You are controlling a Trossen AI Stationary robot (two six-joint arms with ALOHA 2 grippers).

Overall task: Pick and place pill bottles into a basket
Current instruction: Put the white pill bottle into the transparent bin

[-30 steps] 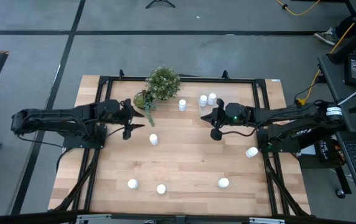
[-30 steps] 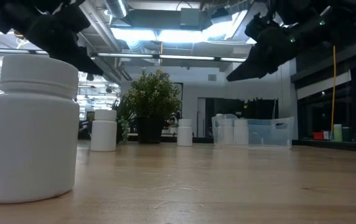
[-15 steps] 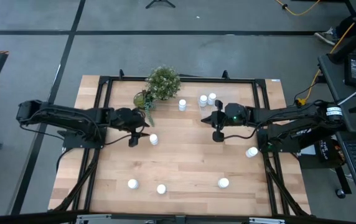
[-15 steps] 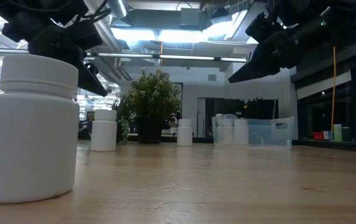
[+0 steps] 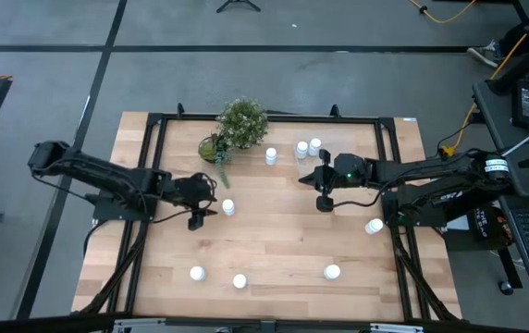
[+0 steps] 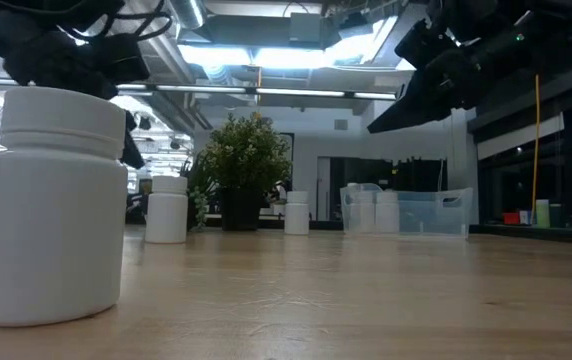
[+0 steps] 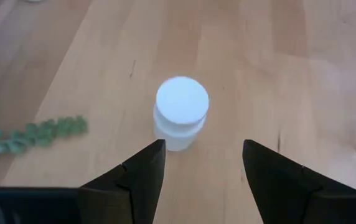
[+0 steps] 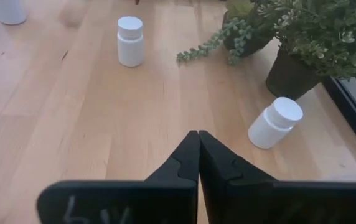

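My left gripper is open, hovering just left of an upright white pill bottle at the table's middle left; its fingers stop short of the bottle. My right gripper is shut and empty above the table's middle right. The clear basket stands at the far middle and holds two pill bottles. Other pill bottles stand on their bases: one by the plant, one at the right, three along the near side.
A leafy potted plant with a trailing sprig stands at the far middle, left of the basket. In the low view, one pill bottle looms close to the camera. A black frame runs along the table's far and side edges.
My left gripper has moved toward the table's near edge and slightly right, sinking and rolling, and now stands beside the middle-left pill bottle, its fingers still open. My right gripper has stayed in place, shut.
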